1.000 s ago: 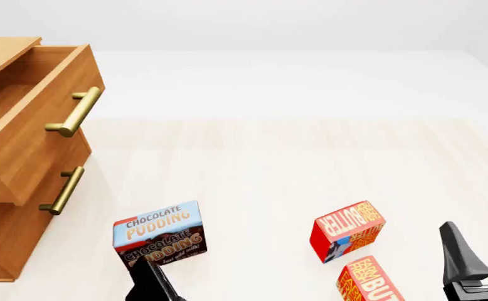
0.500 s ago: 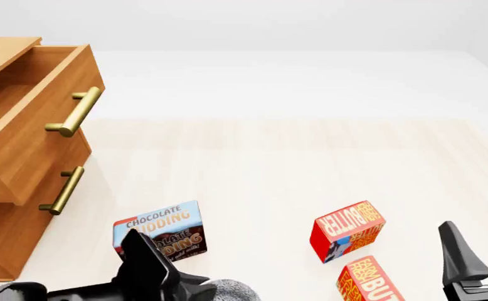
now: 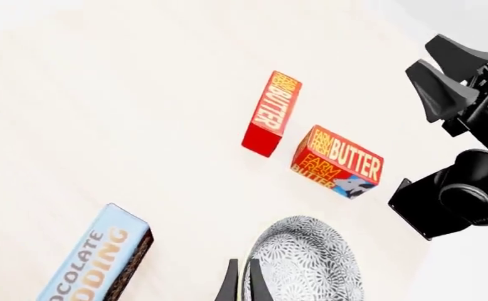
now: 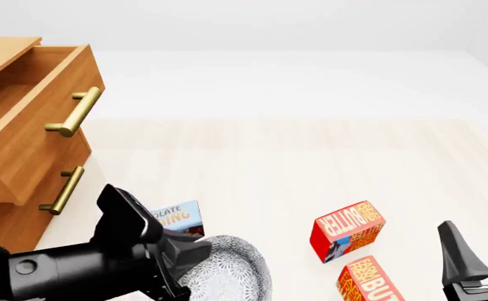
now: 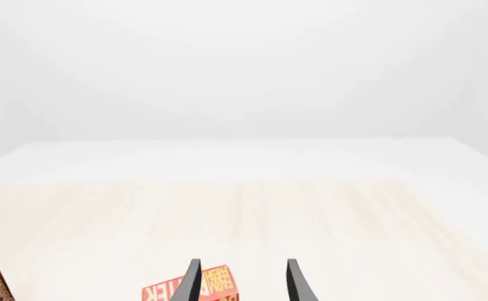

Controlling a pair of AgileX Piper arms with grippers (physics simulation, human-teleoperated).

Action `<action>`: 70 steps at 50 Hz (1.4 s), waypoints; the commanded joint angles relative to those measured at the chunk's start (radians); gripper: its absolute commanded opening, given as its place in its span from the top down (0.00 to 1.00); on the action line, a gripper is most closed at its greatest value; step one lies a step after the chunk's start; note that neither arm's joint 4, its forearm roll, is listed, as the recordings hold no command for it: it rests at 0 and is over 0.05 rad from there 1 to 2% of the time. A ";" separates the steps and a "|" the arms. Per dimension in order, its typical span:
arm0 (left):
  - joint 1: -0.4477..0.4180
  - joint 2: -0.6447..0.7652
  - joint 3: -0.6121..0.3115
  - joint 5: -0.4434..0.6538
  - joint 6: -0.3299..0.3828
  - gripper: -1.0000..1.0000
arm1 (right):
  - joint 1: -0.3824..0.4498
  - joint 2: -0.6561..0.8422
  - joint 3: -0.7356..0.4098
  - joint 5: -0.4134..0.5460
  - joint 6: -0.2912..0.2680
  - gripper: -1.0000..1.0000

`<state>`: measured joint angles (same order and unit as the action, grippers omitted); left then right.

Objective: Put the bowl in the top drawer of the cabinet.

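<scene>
At the table's near edge, your left gripper [image 3: 241, 283] pinches the rim of the bowl [image 4: 227, 273], its two fingers closed thin on that one edge, so the patterned dish hangs off one side of the grasp. Just beside the bowl stands the pudding box [image 4: 179, 218], partly hidden behind the arm in the front view. A swing toward the cabinet [image 4: 22, 150] could clip that box, or tilt the bowl until it slips from so narrow a hold. The top drawer [image 4: 35, 113] stands pulled out, well apart from the bowl and higher. Come in too low and the bowl may strike the drawer's front panel or its brass handle [image 4: 75, 113]. Your right gripper [image 4: 477, 248] waits with fingers spread and nothing between them, near the two butter boxes [image 4: 349, 231], clear of the route.
</scene>
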<state>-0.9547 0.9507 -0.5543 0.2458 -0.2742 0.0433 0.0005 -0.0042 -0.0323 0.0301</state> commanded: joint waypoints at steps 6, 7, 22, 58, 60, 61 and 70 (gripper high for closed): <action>0.136 -0.049 -0.124 0.074 0.048 1.00 | 0.007 0.000 0.000 -0.005 0.001 0.00; 0.153 -0.050 -0.130 0.073 0.052 1.00 | 0.008 0.000 0.000 -0.005 0.001 0.00; 0.181 -0.061 -0.209 0.161 0.077 1.00 | 0.012 0.000 0.000 -0.007 0.001 0.00; 0.300 -0.091 -0.463 0.351 0.170 1.00 | 0.016 0.000 0.000 -0.012 0.011 0.00; 0.308 -0.092 -0.472 0.354 0.175 1.00 | 0.015 0.000 0.000 -0.011 0.010 0.00; 0.315 -0.093 -0.484 0.360 0.178 1.00 | 0.014 0.000 0.000 -0.011 0.011 0.00; 0.358 -0.108 -0.552 0.408 0.195 1.00 | 0.018 0.000 0.000 -0.013 0.010 0.00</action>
<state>-0.6398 0.8576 -1.0328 0.6088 -0.1060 0.0588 0.0003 -0.0040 -0.0437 0.0392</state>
